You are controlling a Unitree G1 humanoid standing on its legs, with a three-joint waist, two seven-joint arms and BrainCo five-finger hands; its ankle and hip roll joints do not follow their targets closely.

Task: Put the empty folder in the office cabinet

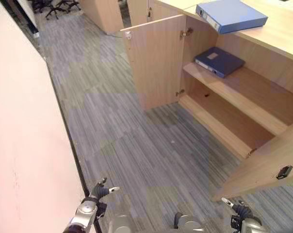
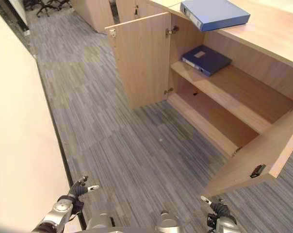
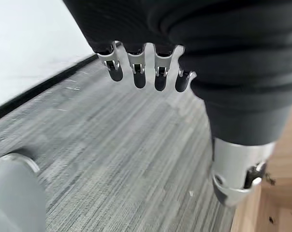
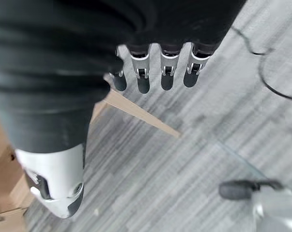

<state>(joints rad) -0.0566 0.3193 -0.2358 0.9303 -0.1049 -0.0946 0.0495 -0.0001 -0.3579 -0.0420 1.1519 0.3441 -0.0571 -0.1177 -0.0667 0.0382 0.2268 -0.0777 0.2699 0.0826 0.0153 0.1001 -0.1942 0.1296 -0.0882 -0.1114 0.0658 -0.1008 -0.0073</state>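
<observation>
A striped grey carpet point(image 1: 137, 145) is seen before an open wooden cabinet point(image 1: 234, 102), both doors swung out. One blue folder point(image 1: 230, 15) is laid flat on the desk point(image 1: 282, 34) above; a darker folder point(image 1: 218, 61) is lying on the upper shelf. The left robot hand point(image 1: 102, 190) and right robot hand point(image 1: 237, 208) are held low, fingers relaxed, holding nothing.

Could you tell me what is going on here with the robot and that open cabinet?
Nothing is being handled at this moment. The left robot hand and the right robot hand hang low over the carpet, fingers relaxed and empty. The office cabinet in front stands with both doors open. A dark blue folder lies flat on its upper shelf, and a lighter blue binder lies on the cabinet's top. The lower shelf is bare.
</observation>
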